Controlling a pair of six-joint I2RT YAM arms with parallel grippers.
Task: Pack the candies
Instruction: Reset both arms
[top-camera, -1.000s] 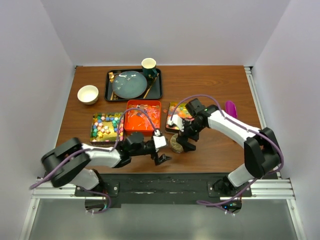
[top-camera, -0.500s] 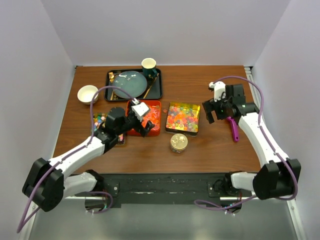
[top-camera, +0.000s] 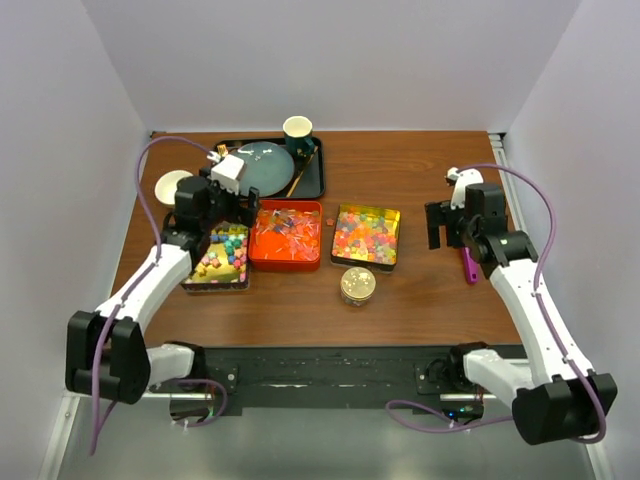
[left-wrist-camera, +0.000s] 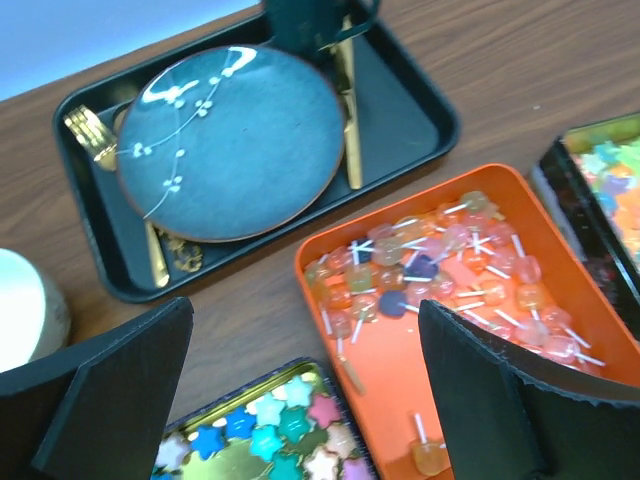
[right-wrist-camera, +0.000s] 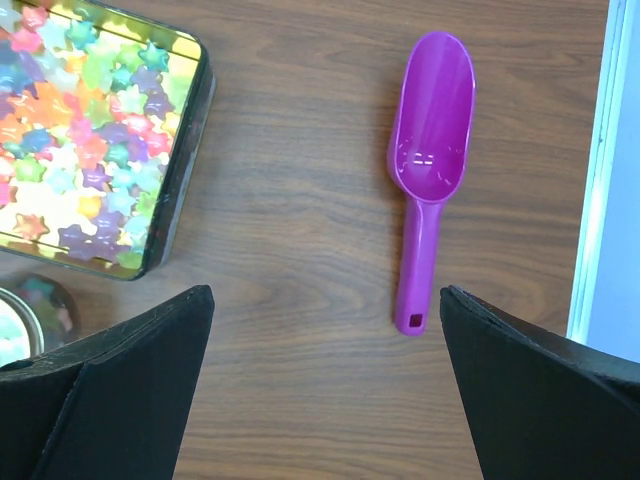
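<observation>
The left gripper (left-wrist-camera: 300, 420) hangs spread wide and empty by the left side of an orange tin (left-wrist-camera: 400, 385) holding candies (left-wrist-camera: 440, 285), apparently small sweets on sticks. The right gripper (right-wrist-camera: 325, 400), likewise splayed with nothing in it, hovers over the wooden table (right-wrist-camera: 290, 300). A purple scoop (right-wrist-camera: 432, 170) lies just beyond it, and a gold tin (right-wrist-camera: 186, 150) of star-shaped candies sits to its left.

Overhead rear view; close downward wrist views

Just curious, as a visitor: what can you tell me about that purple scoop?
The purple scoop looks like glossy translucent plastic: an empty rounded bowl narrowing into a straight handle with a small hole at its end. It lies hollow side up on the wooden table, right of the candy tin, touching only the table.
</observation>
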